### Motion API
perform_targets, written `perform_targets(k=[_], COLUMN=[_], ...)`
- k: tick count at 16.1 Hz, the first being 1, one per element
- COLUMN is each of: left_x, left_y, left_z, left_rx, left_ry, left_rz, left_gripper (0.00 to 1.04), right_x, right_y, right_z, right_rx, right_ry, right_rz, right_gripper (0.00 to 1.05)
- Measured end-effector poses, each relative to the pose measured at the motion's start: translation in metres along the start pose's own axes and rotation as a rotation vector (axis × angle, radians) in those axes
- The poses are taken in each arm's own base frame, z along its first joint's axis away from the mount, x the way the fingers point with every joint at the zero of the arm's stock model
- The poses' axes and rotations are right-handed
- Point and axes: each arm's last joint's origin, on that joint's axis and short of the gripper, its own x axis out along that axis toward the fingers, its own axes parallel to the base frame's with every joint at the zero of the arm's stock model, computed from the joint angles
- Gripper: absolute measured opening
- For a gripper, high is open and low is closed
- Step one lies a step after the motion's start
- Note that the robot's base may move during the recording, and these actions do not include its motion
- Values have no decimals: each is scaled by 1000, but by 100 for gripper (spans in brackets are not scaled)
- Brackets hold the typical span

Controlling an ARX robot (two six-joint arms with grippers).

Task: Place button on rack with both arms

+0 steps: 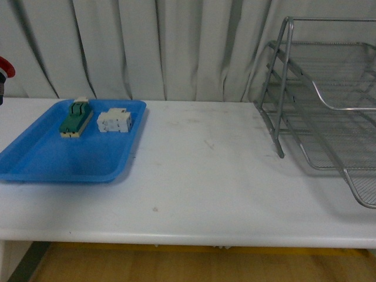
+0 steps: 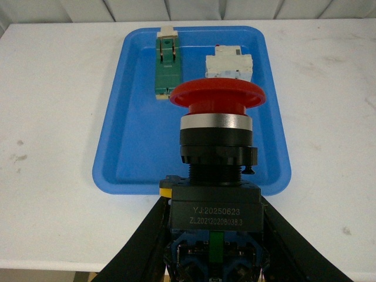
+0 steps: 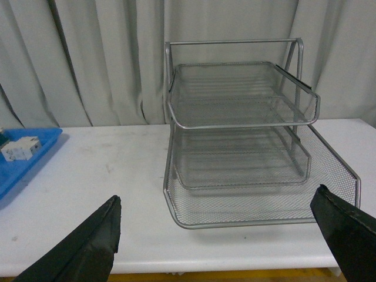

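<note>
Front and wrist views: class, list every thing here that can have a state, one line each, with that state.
left gripper: shut on the button
button: gripped, held in the air
right gripper: open, empty
rack: upright, all tiers empty
blue tray: holds two parts
green switch: lying in the blue tray
white component: resting in the blue tray

Staged lab test bench, plain white table [image 1: 205,176], grey curtain [image 1: 176,47] backdrop, blue tray [image 2: 135,147] of electrical switch parts below left gripper [image 2: 214,226], wire rack [image 3: 235,111] ahead of right gripper [image 3: 216,200]
</note>
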Motion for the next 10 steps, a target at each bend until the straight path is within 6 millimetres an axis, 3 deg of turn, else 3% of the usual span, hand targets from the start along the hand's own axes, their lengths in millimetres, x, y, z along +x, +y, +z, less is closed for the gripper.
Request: perform_targets(k=[10], left_x=[1], left_y=[-9], left_z=[-6], left_rx=[-5], left_ry=[9], left_rz=[-10], left_gripper=[36], right_x=[0], right_y=[0], right_z=[0], right_rx=[0], right_ry=[0], right_rz=[0], right_gripper=[98])
